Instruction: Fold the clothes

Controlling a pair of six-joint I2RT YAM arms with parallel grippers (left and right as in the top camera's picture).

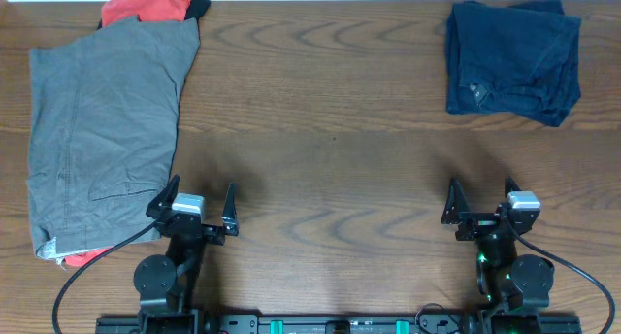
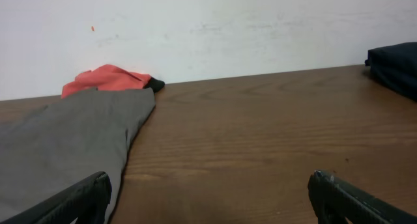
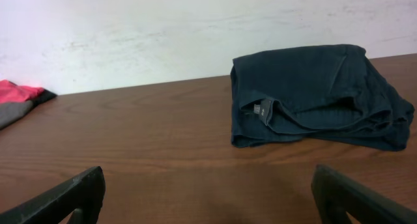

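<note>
Grey-khaki cotton shorts [image 1: 102, 140] lie spread flat on the brown wooden counter [image 1: 320, 179], seemingly laid out for folding; left end effector [image 1: 203, 190] and right end effector [image 1: 481, 190] stand wide, empty.

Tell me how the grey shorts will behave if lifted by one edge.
The grey shorts lie flat with soft creases, so they will probably hang limp from a pinch. The cloth looks thin, so likely light. They lie over the red T-shirt, so dragging them may pull it along.
</note>
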